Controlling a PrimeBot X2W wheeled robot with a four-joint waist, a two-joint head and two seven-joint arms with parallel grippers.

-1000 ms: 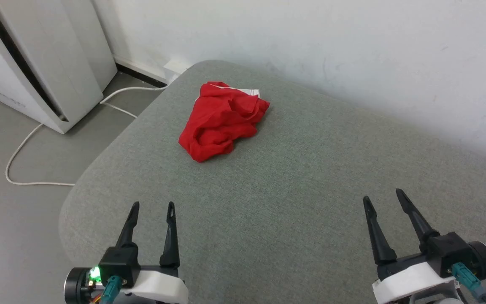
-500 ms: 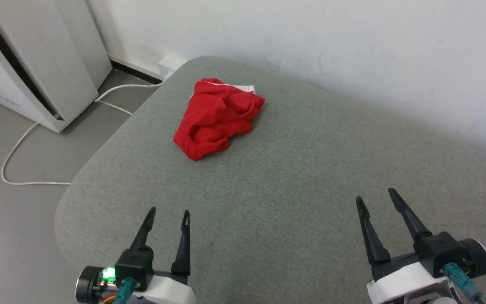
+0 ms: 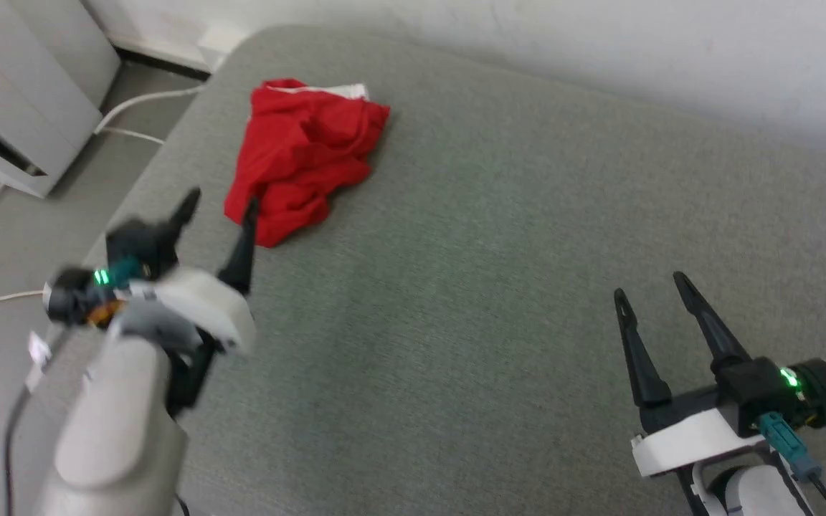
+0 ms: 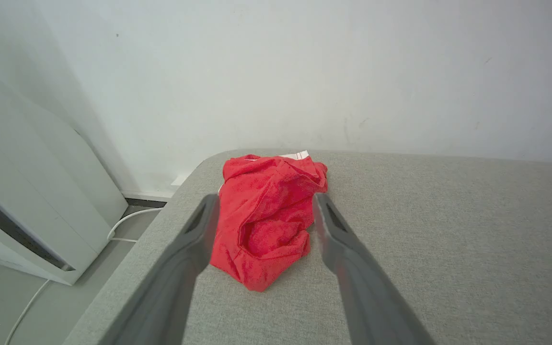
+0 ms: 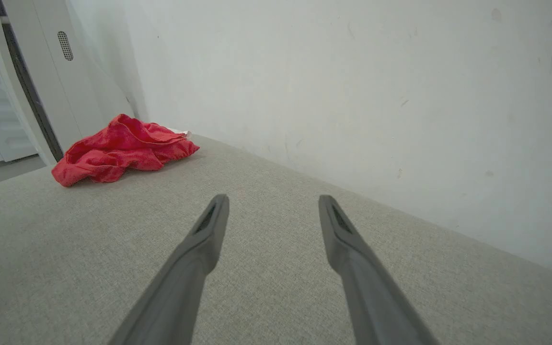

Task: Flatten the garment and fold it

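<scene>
Red garment (image 3: 302,154) crumpled in heap, white trim showing at far edge.

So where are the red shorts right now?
In the head view the red shorts lie crumpled at the far left of the grey cushion, near the wall, just beyond the open left gripper.
</scene>
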